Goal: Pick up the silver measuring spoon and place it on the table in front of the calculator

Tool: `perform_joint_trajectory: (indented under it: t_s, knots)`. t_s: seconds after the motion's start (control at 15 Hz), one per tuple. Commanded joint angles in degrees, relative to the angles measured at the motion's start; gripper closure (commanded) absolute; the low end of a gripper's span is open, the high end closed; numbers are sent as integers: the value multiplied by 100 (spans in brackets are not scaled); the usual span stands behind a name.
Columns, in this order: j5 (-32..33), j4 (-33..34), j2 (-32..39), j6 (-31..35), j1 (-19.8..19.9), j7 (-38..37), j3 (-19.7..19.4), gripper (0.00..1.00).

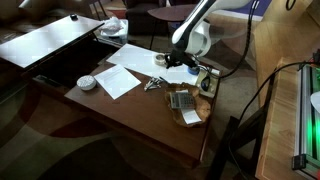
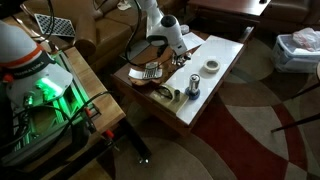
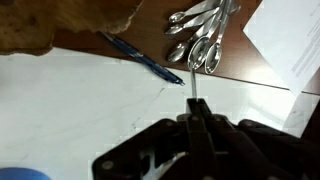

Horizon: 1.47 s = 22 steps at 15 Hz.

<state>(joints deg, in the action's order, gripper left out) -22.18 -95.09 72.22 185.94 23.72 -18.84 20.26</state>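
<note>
My gripper is shut on a thin silver handle that sticks out past the fingertips; it looks like the silver measuring spoon. More silver spoons lie bunched just beyond its tip on the dark reddish-brown table. In both exterior views the gripper hangs low over the table. The spoon bunch lies left of the grey calculator. The calculator also shows near the gripper.
A blue pen lies on a white sheet under the gripper. A tan-and-white object sits in front of the calculator. White papers and a round white thing lie to the left. A small cylinder stands on the white sheet.
</note>
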Motion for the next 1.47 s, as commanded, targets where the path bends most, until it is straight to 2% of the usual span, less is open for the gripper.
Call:
perform_joint_trajectory:
  t_s: [0.0,0.27,0.47,0.6,0.87,0.93,1.13,1.27,1.4]
  knots:
    - [40,-1150,-920,-892,467,282,39,99]
    - [-34,-2046,-1806,-2170,945,1007,7,99]
    - [-148,-2539,-2402,-3210,1364,1882,92,99]
    - [-221,-2715,-2709,-3903,1468,2492,49,99]
    - [-171,-2692,-2955,-5381,1064,3136,-346,99]
    - [-434,-2560,-2874,-5046,952,3093,-470,98]
    - [-424,-2593,-2944,-5380,764,3219,-593,98]
    - [-281,-2380,-2773,-6345,822,3597,-547,99]
    - [-234,-2223,-2606,-6981,579,3901,-736,99]
